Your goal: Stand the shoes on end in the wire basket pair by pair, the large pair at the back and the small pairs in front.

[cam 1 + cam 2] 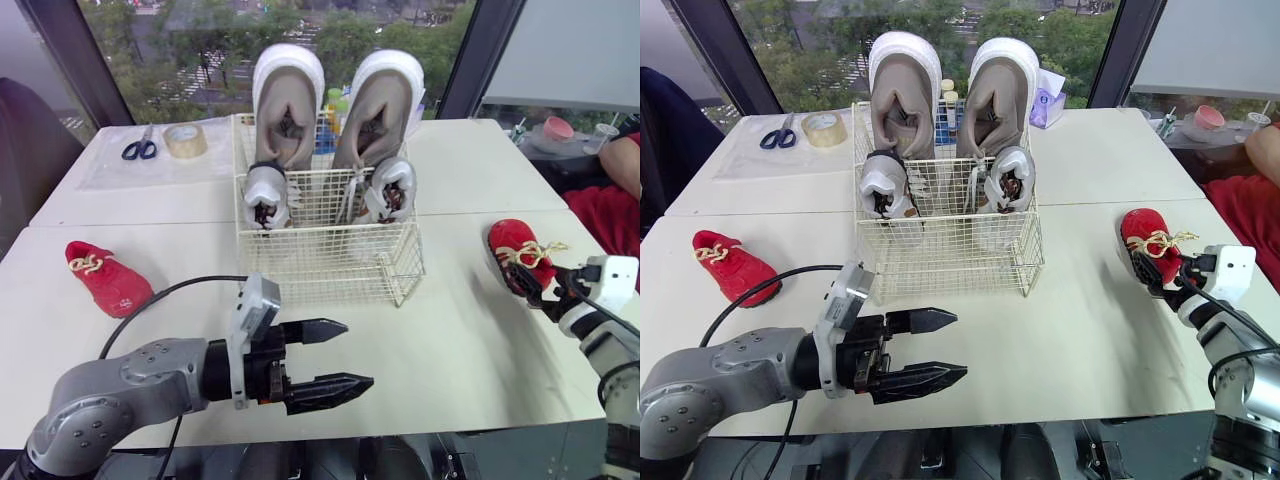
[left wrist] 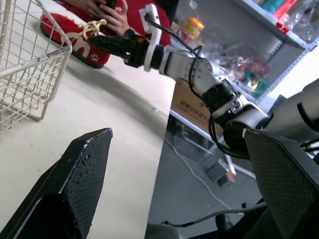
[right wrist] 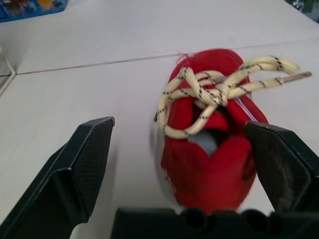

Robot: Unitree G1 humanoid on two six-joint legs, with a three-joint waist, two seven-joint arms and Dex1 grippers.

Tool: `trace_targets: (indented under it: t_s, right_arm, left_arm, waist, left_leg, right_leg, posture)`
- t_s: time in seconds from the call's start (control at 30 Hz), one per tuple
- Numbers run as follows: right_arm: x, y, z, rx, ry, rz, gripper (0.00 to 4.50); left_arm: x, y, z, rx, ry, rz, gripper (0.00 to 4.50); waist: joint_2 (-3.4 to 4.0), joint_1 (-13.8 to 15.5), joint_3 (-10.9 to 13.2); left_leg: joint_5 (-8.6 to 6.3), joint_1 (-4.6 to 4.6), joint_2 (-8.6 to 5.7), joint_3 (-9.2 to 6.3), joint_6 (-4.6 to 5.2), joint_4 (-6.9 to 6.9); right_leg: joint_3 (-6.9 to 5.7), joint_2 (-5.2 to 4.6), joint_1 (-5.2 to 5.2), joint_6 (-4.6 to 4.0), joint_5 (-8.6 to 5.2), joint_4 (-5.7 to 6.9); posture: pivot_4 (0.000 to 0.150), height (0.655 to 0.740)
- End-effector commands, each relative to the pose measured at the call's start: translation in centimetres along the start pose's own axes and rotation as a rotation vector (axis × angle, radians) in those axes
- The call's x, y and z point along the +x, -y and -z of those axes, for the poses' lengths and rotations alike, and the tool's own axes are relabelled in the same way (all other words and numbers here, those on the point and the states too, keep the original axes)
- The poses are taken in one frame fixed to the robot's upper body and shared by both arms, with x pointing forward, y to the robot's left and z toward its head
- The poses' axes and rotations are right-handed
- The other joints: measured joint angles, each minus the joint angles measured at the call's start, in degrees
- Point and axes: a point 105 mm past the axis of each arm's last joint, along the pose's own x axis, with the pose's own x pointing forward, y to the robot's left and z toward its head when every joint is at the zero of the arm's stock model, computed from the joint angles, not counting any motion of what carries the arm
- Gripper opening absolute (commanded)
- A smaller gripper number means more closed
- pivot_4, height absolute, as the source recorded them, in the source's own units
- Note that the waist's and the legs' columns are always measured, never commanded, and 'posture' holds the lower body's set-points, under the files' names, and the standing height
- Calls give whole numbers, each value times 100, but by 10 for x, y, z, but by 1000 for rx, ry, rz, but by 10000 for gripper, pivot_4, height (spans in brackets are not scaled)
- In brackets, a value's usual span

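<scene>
A white wire basket (image 1: 330,262) stands mid-table. At its back, two large beige shoes (image 1: 288,100) (image 1: 378,105) stand on end. Two small grey shoes (image 1: 266,195) (image 1: 390,188) stand in front of them. One red small shoe (image 1: 108,278) lies on the table at the left. The other red shoe (image 1: 518,248), with cream laces, lies at the right. My right gripper (image 3: 179,134) is open, one finger on each side of that shoe's heel end. My left gripper (image 1: 356,353) hovers open and empty over the front of the table, short of the basket.
Scissors (image 1: 140,148) and a tape roll (image 1: 185,140) lie at the back left. Bottles (image 1: 336,104) stand behind the basket. A person in red (image 1: 622,185) sits at the far right, beside a pink bowl (image 1: 557,127). The table's front edge runs just below my left gripper.
</scene>
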Motion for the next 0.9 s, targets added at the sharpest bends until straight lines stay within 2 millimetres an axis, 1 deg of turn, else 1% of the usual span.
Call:
trace_targets:
  t_s: [0.03,0.1,0.17,0.2,0.23,0.27,0.3,0.33,0.37,0.47,0.53,0.57,0.6,0.63,0.67,0.73,0.77,0.8,0.83,0.87,0.9]
  right_arm:
    - [11,16,20,-2,-45,71,45000]
    - [16,23,28,-8,-57,103,45000]
    - [20,25,35,-37,-71,117,39711]
    - [21,26,37,-42,-73,116,36887]
    - [22,25,39,-56,-75,115,31898]
    - [22,24,40,-64,-72,112,27977]
    - [23,24,40,-67,-70,110,22620]
    - [23,23,40,-76,-67,106,19640]
    - [23,22,40,-74,-60,106,18305]
    - [24,19,35,-79,-28,99,18012]
    - [24,15,22,-93,28,89,18012]
    - [23,14,6,-100,82,90,18012]
    - [22,13,-18,-111,160,94,18012]
    - [21,13,-46,-120,242,99,18012]
    - [18,9,-79,-138,333,92,18012]
    - [12,-10,-138,-187,484,31,18012]
    - [9,-25,-164,-212,546,-21,18012]
    - [2,-52,-205,-260,641,-125,18012]
    - [-6,-72,-230,-296,700,-195,18012]
    - [-13,-90,-248,-330,744,-259,18012]
    - [-20,-107,-261,-361,780,-322,18012]
  left_arm:
    - [0,4,-2,34,0,13,43499]
    - [-1,4,-3,41,-5,6,43499]
    - [-3,3,-3,47,-16,-3,45000]
    - [-4,3,-3,50,-21,-5,45000]
    - [-5,3,-3,51,-22,-8,45000]
    - [-5,3,-4,51,-21,-11,45000]
    - [-6,2,-4,52,-20,-13,45000]
    - [-6,2,-5,53,-19,-15,45000]
    - [-7,2,-5,54,-20,-16,45000]
    - [-11,2,-9,56,-15,-11,45000]
    - [-19,2,-19,54,12,-5,45000]
    - [-27,1,-29,54,33,-4,45000]
    - [-37,1,-43,47,70,4,45000]
    - [-48,-1,-60,47,117,6,45000]
    - [-59,-4,-81,53,182,4,45000]
    - [-78,-11,-122,91,305,-5,45000]
    - [-85,-14,-141,114,360,-7,45000]
    - [-88,-22,-168,157,452,-20,45000]
    - [-91,-26,-187,179,511,-26,45000]
    - [-93,-34,-206,193,585,-51,45000]
    - [-95,-41,-223,192,652,-70,45000]
  waist:
    - [-4,-14,-4]
    - [-12,-48,-11]
    - [-4,-38,-12]
    - [4,-45,-13]
    - [5,-60,-15]
    - [4,-71,-15]
    - [3,-86,-15]
    - [3,-102,-15]
    - [3,-113,-15]
    - [3,-122,-15]
    - [4,-124,-15]
    - [6,-124,-14]
    - [10,-130,-11]
    - [24,-137,-4]
    - [39,-138,4]
    - [76,-140,25]
    - [90,-141,32]
    - [98,-139,34]
    - [101,-134,37]
    - [98,-125,38]
    - [83,-120,31]
  left_leg:
    - [0,2,0,0,0,1]
    - [-1,4,0,0,-2,4]
    - [-1,3,0,-2,-3,4]
    - [1,1,0,-1,0,4]
    - [3,2,0,0,-1,4]
    - [9,2,0,0,-8,4]
    - [21,2,0,-1,-27,4]
    - [21,3,0,-2,-27,4]
    - [20,4,0,-2,-28,4]
    - [19,4,0,-3,-29,4]
    - [18,3,0,-3,-30,4]
    - [18,3,1,-3,-31,4]
    - [16,1,1,-4,-35,3]
    - [15,-2,2,-3,-39,3]
    - [16,-6,3,-3,-41,3]
    - [17,-9,2,-1,-42,4]
    - [18,-10,0,1,-41,4]
    - [23,-10,-1,2,-31,4]
    - [24,-6,-1,2,-29,4]
    - [25,-8,-2,2,-28,2]
    - [28,-6,2,-2,-30,-3]
  right_leg:
    - [0,0,3,0,0,0]
    - [0,1,7,0,0,-1]
    - [-1,1,7,0,0,-2]
    - [-1,1,6,0,0,-1]
    - [1,1,6,0,0,-1]
    - [1,1,7,0,0,-2]
    - [0,1,9,1,0,-3]
    - [0,1,11,1,0,-3]
    - [0,1,13,1,0,-4]
    - [0,1,13,1,0,-5]
    - [0,1,10,1,0,-5]
    - [0,1,9,1,0,-4]
    - [0,1,6,1,0,-3]
    - [0,1,-1,1,0,-1]
    - [1,0,-9,1,0,0]
    - [2,0,-16,2,1,3]
    - [3,0,-19,5,0,3]
    - [3,0,-20,15,-6,3]
    - [3,1,-16,18,-7,6]
    - [3,5,-19,20,-8,9]
    - [3,12,-15,28,6,9]
  posture:
    - [1500,7400]
    - [1500,7400]
    - [1500,7400]
    - [1500,7400]
    - [1500,7400]
    - [1500,7400]
    - [1500,7400]
    - [1500,7400]
    - [1500,7400]
    - [1500,7400]
    - [1500,7400]
    - [1500,7400]
    - [1500,7400]
    - [1500,7400]
    - [1500,7400]
    - [1500,7400]
    - [1500,7400]
    - [1500,7400]
    - [1500,7400]
    - [1500,7400]
    - [1500,7400]
